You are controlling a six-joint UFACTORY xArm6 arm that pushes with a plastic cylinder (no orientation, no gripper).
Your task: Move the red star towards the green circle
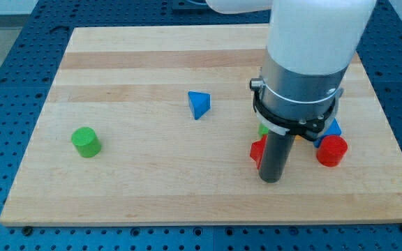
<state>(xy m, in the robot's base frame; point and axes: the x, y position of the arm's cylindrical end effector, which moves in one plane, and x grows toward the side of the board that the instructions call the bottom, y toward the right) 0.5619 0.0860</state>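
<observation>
The red star (257,151) lies at the view's lower right, mostly hidden behind my rod; only its left part shows. My tip (271,180) rests on the board just right of and below the red star, touching or nearly touching it. The green circle (86,142) stands far off at the view's left, upright on the board.
A blue triangle (199,104) lies near the middle. A red cylinder (331,150) and a blue block (331,130) sit right of my rod. A bit of a green block (264,129) shows under the arm. The wooden board (152,202) ends close below my tip.
</observation>
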